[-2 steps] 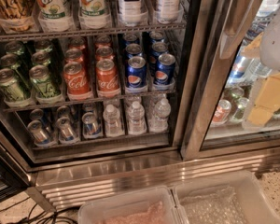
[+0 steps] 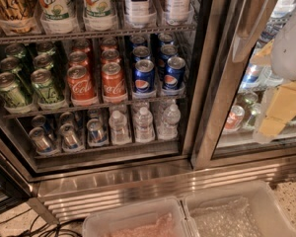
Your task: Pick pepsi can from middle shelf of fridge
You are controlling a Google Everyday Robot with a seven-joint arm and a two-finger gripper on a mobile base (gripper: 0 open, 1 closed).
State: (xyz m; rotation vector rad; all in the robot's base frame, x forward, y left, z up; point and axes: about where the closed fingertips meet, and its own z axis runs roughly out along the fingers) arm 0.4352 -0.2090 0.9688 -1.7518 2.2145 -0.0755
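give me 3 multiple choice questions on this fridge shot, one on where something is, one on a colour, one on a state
1. Where on the middle shelf do the pepsi cans stand?
A. left end
B. centre
C. right end

2. What colour are the left-end cans on that shelf?
A. green
B. red
C. blue

3. What is the gripper doing?
A. clamped on a pepsi can
B. hanging apart from the cans, at the view's right edge in front of the glass door
C. down in the floor bins

Answers:
1 C: the blue cans sit to the right of the red Coca-Cola cans.
2 A: the two leftmost rows are green.
3 B: it is outside the shelves and touches no can.
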